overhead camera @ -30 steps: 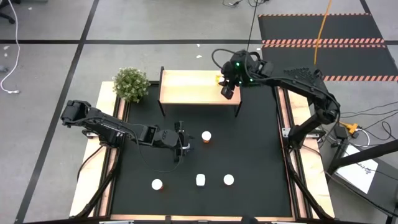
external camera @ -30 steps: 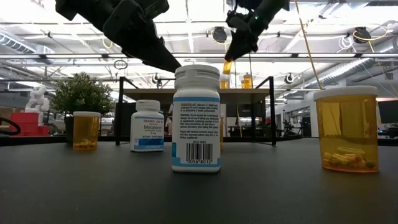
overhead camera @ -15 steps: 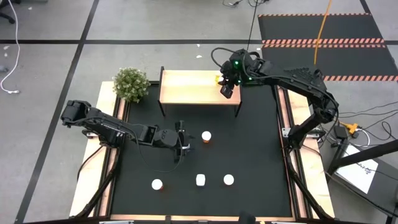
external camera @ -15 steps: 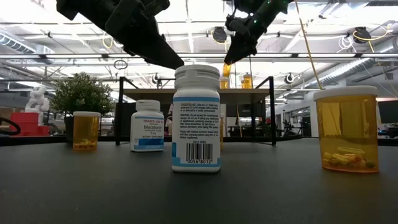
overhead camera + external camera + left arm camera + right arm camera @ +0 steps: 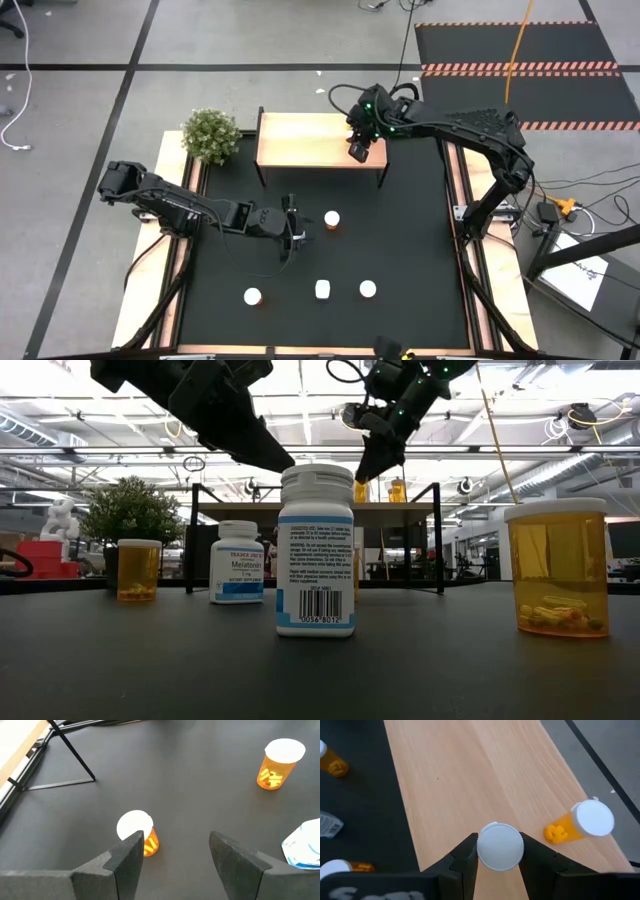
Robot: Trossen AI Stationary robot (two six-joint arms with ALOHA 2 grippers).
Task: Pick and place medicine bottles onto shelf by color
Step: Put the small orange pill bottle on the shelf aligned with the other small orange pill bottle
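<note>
Right claw (image 5: 500,851): clenched on a white-capped bottle (image 5: 500,846), hovering over the shelf (image 5: 300,140) at the surface's 12 o'clock. Step: placing. Next: lower beside the orange bottle (image 5: 580,822). Left claw (image 5: 172,852): released, mid-surface, beside another bottle (image 5: 137,832).

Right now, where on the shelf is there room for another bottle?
The shelf is bare from its plant end across the middle. The crowded end is under the right gripper, which holds a white-capped bottle beside an orange bottle already standing there.
</note>
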